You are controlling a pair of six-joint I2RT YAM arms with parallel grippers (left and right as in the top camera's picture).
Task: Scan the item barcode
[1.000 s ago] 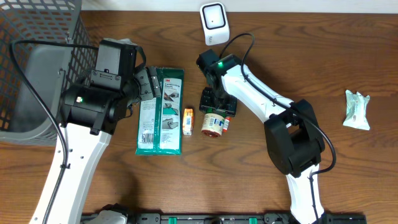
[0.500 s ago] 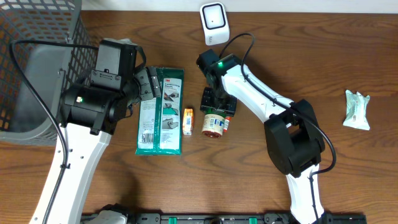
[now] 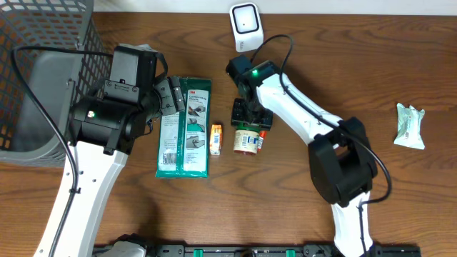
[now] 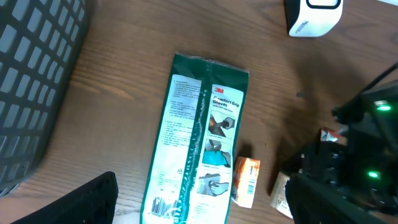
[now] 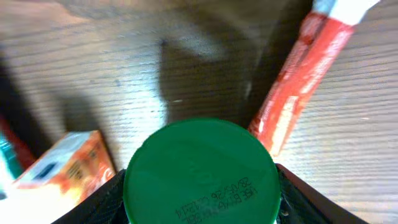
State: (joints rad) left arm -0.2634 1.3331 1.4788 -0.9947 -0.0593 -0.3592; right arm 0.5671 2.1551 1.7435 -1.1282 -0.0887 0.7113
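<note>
Broadly, a brown wooden table carries everything, with a black mesh basket filling its far left corner. Next in size is a green glove pack, lying flat just beside the basket. The left gripper hangs over that pack's upper left edge, jaws wide apart and nothing between them. A white scanner stands upright at the table's far edge, well apart from the pack. Below it is the jar, upright, between a small orange box and a red tube. The right gripper is clamped on the jar's green lid (a printed code shows on the lid's face), a dark finger pressed to each side. A pale green packet sits alone far right.
</note>
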